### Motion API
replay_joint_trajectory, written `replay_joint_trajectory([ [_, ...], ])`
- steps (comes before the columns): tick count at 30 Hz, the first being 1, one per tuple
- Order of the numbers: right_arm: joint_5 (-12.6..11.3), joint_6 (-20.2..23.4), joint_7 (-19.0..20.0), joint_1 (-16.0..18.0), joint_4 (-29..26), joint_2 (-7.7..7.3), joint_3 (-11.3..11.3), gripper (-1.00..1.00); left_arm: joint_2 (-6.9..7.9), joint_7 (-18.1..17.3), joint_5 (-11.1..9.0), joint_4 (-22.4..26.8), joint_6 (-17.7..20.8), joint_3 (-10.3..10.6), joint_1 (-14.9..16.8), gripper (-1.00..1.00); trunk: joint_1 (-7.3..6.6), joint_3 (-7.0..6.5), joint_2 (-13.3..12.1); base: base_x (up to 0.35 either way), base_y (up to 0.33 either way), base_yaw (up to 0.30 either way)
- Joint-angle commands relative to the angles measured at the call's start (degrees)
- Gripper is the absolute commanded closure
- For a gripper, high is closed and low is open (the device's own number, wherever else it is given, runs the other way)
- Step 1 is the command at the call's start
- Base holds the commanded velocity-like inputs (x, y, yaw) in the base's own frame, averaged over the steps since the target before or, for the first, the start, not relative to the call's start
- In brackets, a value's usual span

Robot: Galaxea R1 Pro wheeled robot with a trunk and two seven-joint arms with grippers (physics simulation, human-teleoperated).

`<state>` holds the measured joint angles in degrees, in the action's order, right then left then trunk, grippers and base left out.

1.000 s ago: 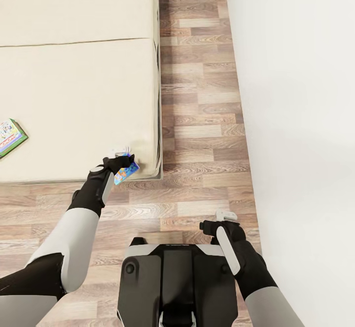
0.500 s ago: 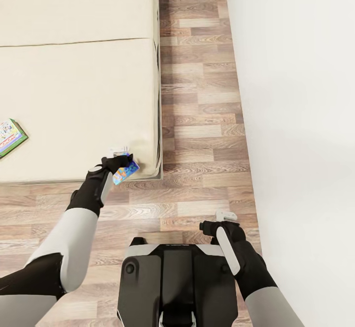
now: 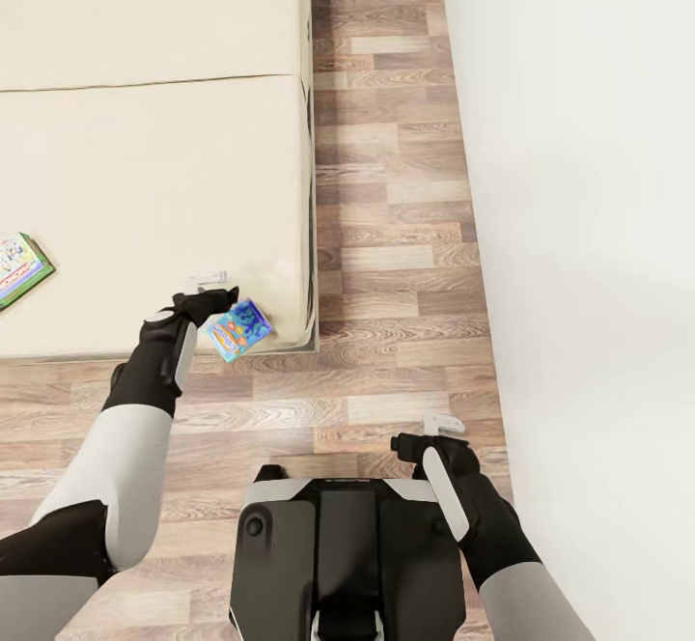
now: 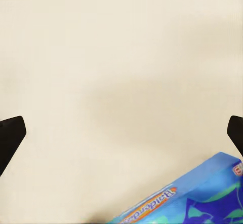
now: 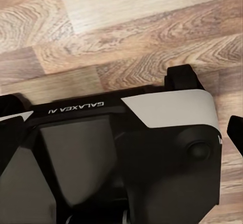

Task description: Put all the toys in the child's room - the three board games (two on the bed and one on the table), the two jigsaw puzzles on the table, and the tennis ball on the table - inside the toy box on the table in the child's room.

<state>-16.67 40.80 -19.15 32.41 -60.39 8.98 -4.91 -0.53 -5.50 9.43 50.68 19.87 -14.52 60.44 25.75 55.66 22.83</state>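
The bed (image 3: 145, 139) bears a green game (image 3: 19, 267) toward its near side and a blue game (image 3: 238, 329) overhanging its near corner. The left gripper (image 3: 207, 281) gapes empty just beside the blue one; the right gripper is open too. A clumsy nudge could tip that box onto the floor.

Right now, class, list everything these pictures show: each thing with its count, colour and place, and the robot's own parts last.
Bed: one, beige mattress, left of the floor strip.
Blue board game: one, blue, at the mattress's near right corner, beside the left end effector.
Second board game: one, green-edged and multicolour, at the bed's left edge, cut off.
Floor: wood planks, between bed and wall.
Wall: white, right.
Left end effector: one, white-tipped, open over the mattress.
Right end effector: one, open above the floor.
Robot base: black and grey, below.
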Motion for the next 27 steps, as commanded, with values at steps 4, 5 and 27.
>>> replay_joint_trajectory([
  [4,-0.59,-0.03,-0.55,0.02,0.10,-0.02,-0.10,-1.00,0.78,-2.16,0.57,2.29,2.57,-0.32,0.02,-1.00,0.04,0.06,0.09,0.000,0.000,0.000],
  [5,-0.61,-0.09,-0.55,0.02,0.15,-0.02,-0.10,-1.00,1.19,-3.57,0.58,3.02,3.60,-0.62,0.02,-1.00,0.04,0.06,0.09,0.000,0.000,0.000],
  [27,-0.60,-0.83,-0.54,0.02,0.27,-0.10,-0.01,-1.00,13.50,-38.89,1.35,14.74,26.08,-13.61,-5.29,-1.00,0.04,0.06,0.09,0.000,0.000,0.000],
])
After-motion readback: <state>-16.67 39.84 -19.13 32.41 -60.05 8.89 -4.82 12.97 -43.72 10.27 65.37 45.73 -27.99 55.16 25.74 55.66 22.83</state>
